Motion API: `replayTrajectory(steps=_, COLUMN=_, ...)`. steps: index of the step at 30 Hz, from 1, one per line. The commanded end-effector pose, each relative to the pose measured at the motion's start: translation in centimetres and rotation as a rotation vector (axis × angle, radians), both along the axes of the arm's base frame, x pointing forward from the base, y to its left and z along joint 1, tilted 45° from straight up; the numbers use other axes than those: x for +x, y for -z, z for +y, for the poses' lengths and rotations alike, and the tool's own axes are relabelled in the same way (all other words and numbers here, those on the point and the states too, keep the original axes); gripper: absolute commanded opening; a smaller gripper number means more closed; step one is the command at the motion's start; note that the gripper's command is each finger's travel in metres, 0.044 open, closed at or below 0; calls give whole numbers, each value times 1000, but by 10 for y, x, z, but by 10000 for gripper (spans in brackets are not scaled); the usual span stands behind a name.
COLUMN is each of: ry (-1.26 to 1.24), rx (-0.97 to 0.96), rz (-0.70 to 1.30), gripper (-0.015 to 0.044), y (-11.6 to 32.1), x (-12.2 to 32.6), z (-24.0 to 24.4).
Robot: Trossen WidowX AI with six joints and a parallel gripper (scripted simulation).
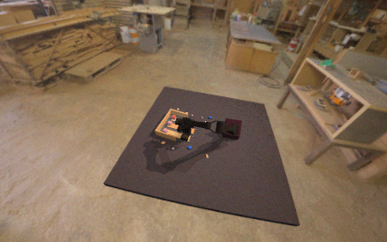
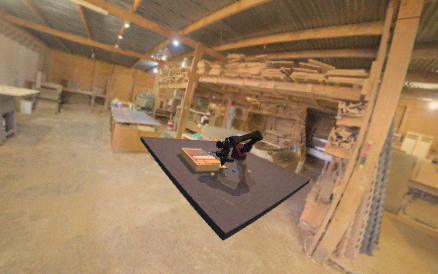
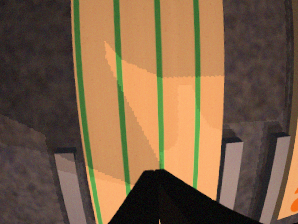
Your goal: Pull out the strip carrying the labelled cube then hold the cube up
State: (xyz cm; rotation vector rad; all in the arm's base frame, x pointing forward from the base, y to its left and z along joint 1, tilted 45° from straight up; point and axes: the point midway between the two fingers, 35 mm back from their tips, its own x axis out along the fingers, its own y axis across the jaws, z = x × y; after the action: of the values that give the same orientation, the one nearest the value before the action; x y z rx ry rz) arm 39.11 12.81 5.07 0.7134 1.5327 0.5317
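A tan strip [image 3: 140, 100] with several green lengthwise lines runs up the middle of the wrist view. No break shows in the part in view; its ends are out of view or hidden. Part of another strip [image 3: 291, 180] with an orange mark shows at the right edge. My gripper [image 3: 153, 179] is shut and empty, with its tips over the green-lined strip; whether they touch it I cannot tell. In the top view, small red [image 1: 174, 117] and pink [image 1: 165, 130] blocks sit in the wooden tray [image 1: 166, 137] [image 2: 206, 168]. Their labels are too small to read.
Grey bars stand on both sides of the strip, one at left [image 3: 70, 185] and two at right [image 3: 231, 175]. Blue pieces [image 1: 190, 147] [image 1: 210, 117], an orange piece [image 1: 207, 155] and other small bits lie around the tray on the dark mat [image 1: 247, 185]. The arm hides part of the tray.
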Motion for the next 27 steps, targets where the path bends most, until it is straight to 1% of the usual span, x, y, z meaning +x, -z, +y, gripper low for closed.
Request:
replayTrajectory(steps=1, ry=-2, rx=-1, rz=3, gripper=0, y=3, x=0, z=3)
replayTrajectory(steps=18, ry=-2, rx=-1, rz=3, gripper=0, y=4, x=1, z=4)
replayTrajectory(steps=27, ry=-2, rx=0, rz=4, gripper=0, y=2, x=-12, z=5)
